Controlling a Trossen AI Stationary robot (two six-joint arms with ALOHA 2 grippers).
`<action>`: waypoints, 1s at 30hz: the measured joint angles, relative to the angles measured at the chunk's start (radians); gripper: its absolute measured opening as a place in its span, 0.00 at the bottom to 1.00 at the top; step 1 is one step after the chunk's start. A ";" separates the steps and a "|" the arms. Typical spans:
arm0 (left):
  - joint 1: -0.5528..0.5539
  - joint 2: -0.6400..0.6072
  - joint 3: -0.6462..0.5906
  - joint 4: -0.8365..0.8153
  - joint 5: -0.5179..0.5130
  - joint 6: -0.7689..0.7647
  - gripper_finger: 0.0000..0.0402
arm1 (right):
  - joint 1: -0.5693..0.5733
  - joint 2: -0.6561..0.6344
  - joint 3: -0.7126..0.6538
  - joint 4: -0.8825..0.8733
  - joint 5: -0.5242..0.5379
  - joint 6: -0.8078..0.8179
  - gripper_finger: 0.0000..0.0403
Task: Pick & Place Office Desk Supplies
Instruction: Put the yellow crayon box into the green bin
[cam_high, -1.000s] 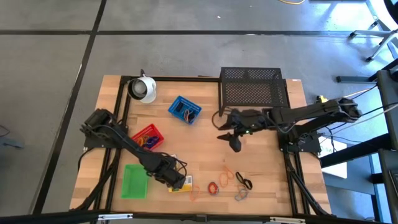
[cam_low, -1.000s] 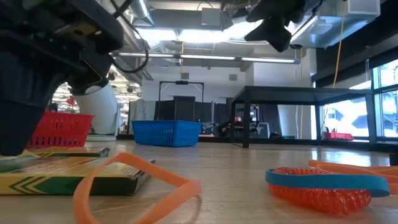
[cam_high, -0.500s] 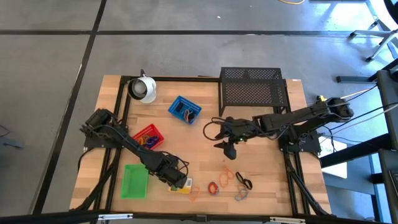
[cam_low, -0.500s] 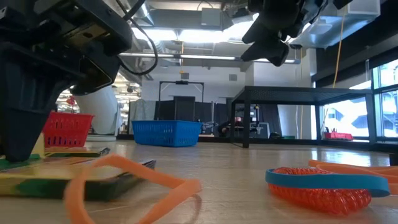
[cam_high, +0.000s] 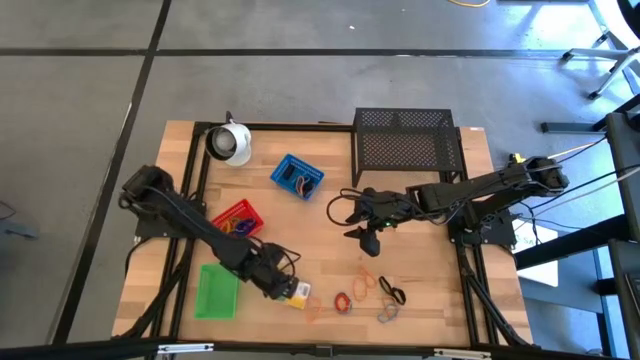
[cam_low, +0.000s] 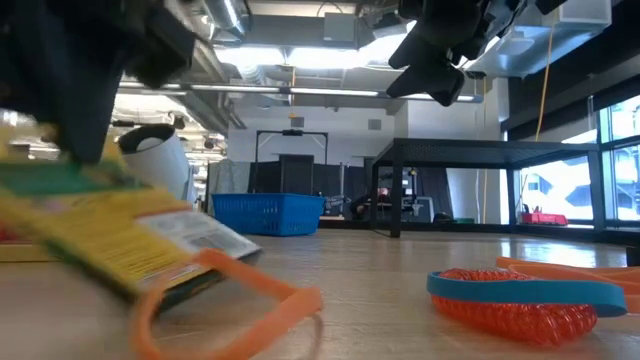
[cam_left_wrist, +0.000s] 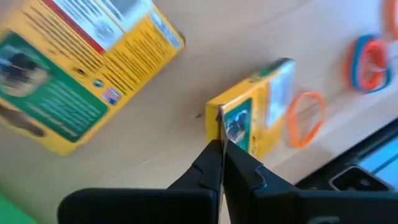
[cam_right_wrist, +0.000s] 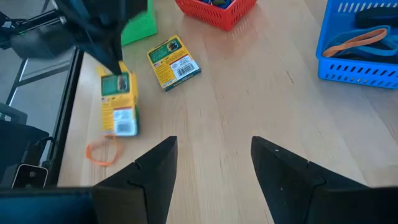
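High view
- Step: pick phase, as I judge it; left gripper (cam_high: 289, 291) at near edge of table (cam_high: 420, 270), on a yellow box (cam_high: 297, 293).
- Trays: green tray (cam_high: 217, 291) just left of it; red tray (cam_high: 238, 221) farther back; blue tray (cam_high: 296, 176) far centre.
- Loops: small coloured loops (cam_high: 366, 290) near, right of box.
- Right gripper (cam_high: 366, 237): mid-table, above it, waiting.

Low view
- Box: yellow box (cam_low: 110, 225) tilted, one end up off the wood, other end low by an orange loop (cam_low: 230, 295).
- Loops: blue and red loops (cam_low: 520, 296) near right.

Left wrist view
- Grip: fingers (cam_left_wrist: 239, 168) pressed together, pinching the thin top edge of yellow box (cam_left_wrist: 255, 115).
- Second box (cam_left_wrist: 74, 68): flat on table, apart.

Right wrist view
- Right gripper (cam_right_wrist: 211, 171): fingers wide apart, holds nothing.
- Boxes: held box (cam_right_wrist: 118, 102) hangs tilted from left gripper; second box (cam_right_wrist: 174, 62) lies just beyond.

Next (judgement)
- Lift clear, carry to a tray; thin edge grip may slip.
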 joint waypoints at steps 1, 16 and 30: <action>-0.003 -0.021 0.000 -0.019 -0.017 0.000 0.01 | 0.000 0.000 0.000 0.000 0.000 0.000 0.51; -0.089 -0.367 0.000 -0.150 0.024 0.045 0.01 | 0.000 0.000 0.000 0.000 0.000 -0.001 0.51; -0.225 -0.558 0.001 -0.478 0.292 -0.238 0.01 | 0.000 0.000 -0.001 0.000 0.000 -0.003 0.51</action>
